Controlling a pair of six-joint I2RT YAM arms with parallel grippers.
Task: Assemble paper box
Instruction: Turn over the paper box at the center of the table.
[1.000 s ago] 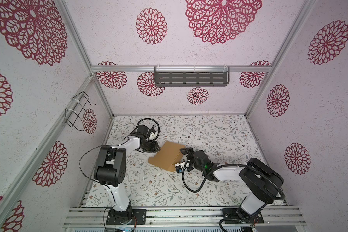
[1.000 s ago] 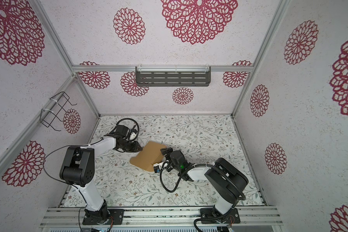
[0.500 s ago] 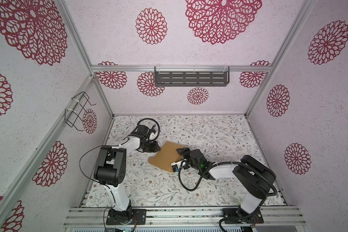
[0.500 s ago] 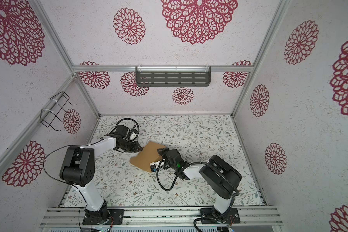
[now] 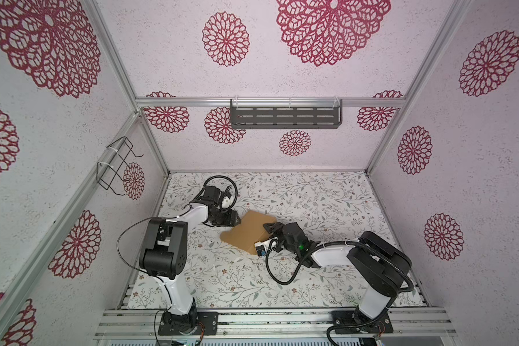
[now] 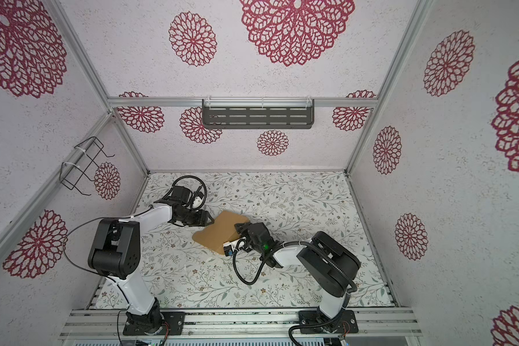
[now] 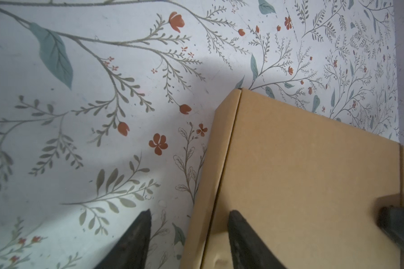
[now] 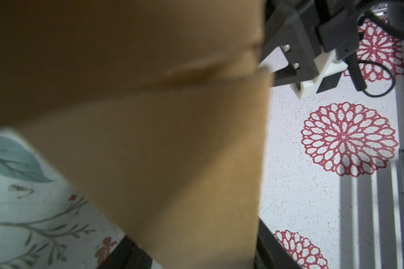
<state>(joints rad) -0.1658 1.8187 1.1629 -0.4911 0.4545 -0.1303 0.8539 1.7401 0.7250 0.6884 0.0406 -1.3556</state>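
The paper box (image 5: pixel 246 232) (image 6: pixel 219 232) is a shallow tan cardboard box, a flap still sticking out at its right end, lying askew on the floral mat, in the middle. My left gripper (image 5: pixel 236 220) (image 7: pixel 190 214) is at its far-left edge, open. One finger is over the lid (image 7: pixel 313 174) and the other over the mat, with a gap beside the box wall. My right gripper (image 5: pixel 268 228) (image 6: pixel 239 227) is at the box's right end. In the right wrist view the cardboard (image 8: pixel 173 151) fills the space between the jaws of my right gripper (image 8: pixel 196 251) and touches both.
A grey slotted shelf (image 5: pixel 285 116) hangs on the back wall and a wire basket (image 5: pixel 117 164) on the left wall. The right arm's black cable (image 5: pixel 282 269) loops over the mat in front of the box. Cage walls enclose the mat on three sides.
My left gripper has opened at the box's edge. My right gripper has moved left onto the box's right end and narrowed its jaws around it.
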